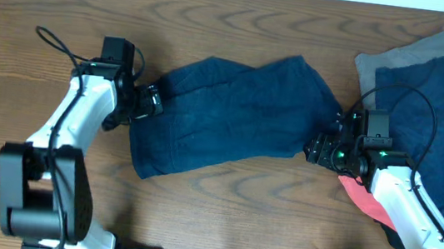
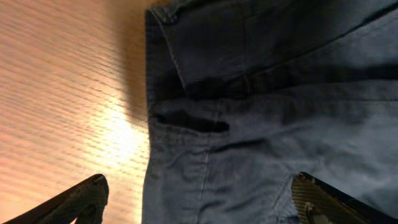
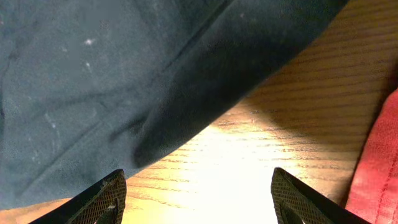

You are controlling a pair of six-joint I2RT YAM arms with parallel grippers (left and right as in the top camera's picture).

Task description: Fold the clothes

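Wood-grain tabletop (image 1: 219, 225) carrying navy shorts (image 1: 231, 117) spread at frame centre, left tool (image 1: 153, 100) gaping over their left edge, right tool (image 1: 322, 147) spread apart at their right end, grey and navy clothes (image 1: 439, 99) heaped upper right, red cloth (image 1: 367, 201) lower right.

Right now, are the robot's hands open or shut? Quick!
Left gripper: open, above the navy shorts, holding nothing.
Right gripper: open, holding nothing.
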